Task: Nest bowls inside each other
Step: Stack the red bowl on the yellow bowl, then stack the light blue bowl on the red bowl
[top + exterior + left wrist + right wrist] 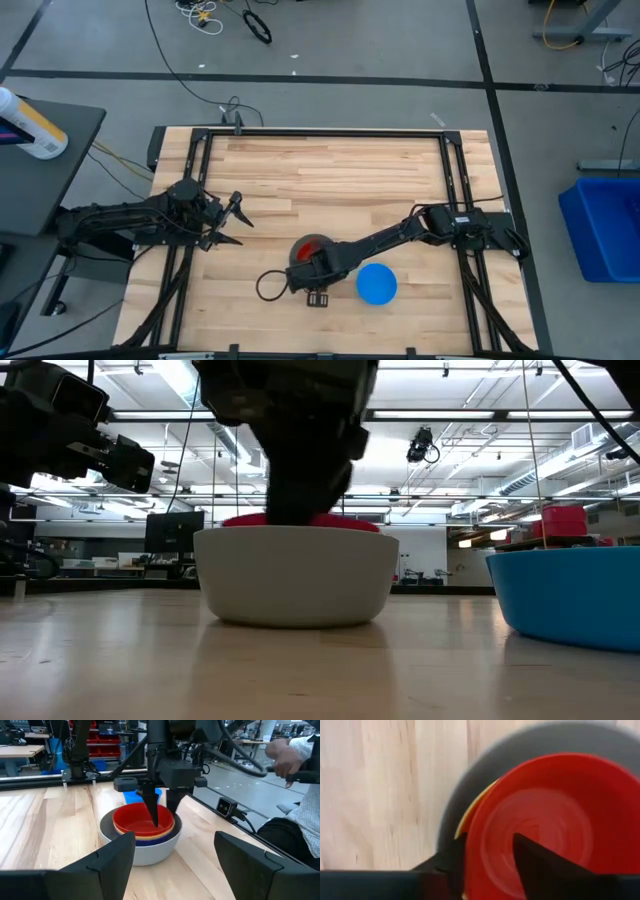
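A grey bowl [142, 851] stands on the wooden table near its front edge, in the middle. A red bowl [142, 822] is nested on top inside it. Under the red one show a dark blue rim [142, 838] and a yellow rim [470, 812]. My right gripper [163, 817] points down over this stack, open. One finger [545, 865] is inside the red bowl and the other [447, 865] outside its rim. A light blue bowl [377, 284] rests alone on the table to the right of the stack. My left gripper [228, 222] waits open at the table's left side.
A black frame [320, 132] runs around the tabletop. A person's hand [285, 757] and sleeve show beyond the table's front edge. Off the table, a blue bin [605, 225] stands on the floor at the right and a bottle [30, 125] lies on a side table at the left.
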Robot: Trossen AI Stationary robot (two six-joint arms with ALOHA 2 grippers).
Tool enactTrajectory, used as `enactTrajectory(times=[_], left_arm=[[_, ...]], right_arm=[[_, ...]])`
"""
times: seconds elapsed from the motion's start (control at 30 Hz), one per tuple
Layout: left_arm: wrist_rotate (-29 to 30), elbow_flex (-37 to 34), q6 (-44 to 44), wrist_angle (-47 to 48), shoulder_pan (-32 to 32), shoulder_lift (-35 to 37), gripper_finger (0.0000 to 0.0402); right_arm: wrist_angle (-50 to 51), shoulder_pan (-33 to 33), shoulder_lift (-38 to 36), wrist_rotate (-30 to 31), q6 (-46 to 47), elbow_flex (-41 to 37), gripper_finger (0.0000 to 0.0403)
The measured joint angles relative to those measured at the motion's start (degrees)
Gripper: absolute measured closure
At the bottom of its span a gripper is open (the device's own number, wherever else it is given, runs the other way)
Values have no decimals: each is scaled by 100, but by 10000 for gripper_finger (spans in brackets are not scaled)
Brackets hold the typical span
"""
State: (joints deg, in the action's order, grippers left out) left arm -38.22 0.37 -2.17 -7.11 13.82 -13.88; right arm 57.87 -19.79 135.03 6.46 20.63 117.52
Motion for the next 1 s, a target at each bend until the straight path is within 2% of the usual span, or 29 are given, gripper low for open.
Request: enactTrajectory(times=[0.17, 0.33, 0.57, 0.8, 1.0], left_arm=[[0, -1, 0, 9, 0, 0, 124], [0, -1, 0, 27, 0, -1, 124], [-2, -1, -4, 39, 0, 1, 124], [-2, -1, -20, 124, 0, 1, 124], [-2, 1, -28, 178, 0, -1, 124]], right_arm=[[-162, -2, 29, -9, -144, 308, 187], [48, -7, 19, -83, -191, 520, 160], [244, -4, 6, 170, -182, 511, 152], [838, -41, -16, 828, -54, 838, 154], [1616, -317, -104, 1610, 291, 1049, 153]])
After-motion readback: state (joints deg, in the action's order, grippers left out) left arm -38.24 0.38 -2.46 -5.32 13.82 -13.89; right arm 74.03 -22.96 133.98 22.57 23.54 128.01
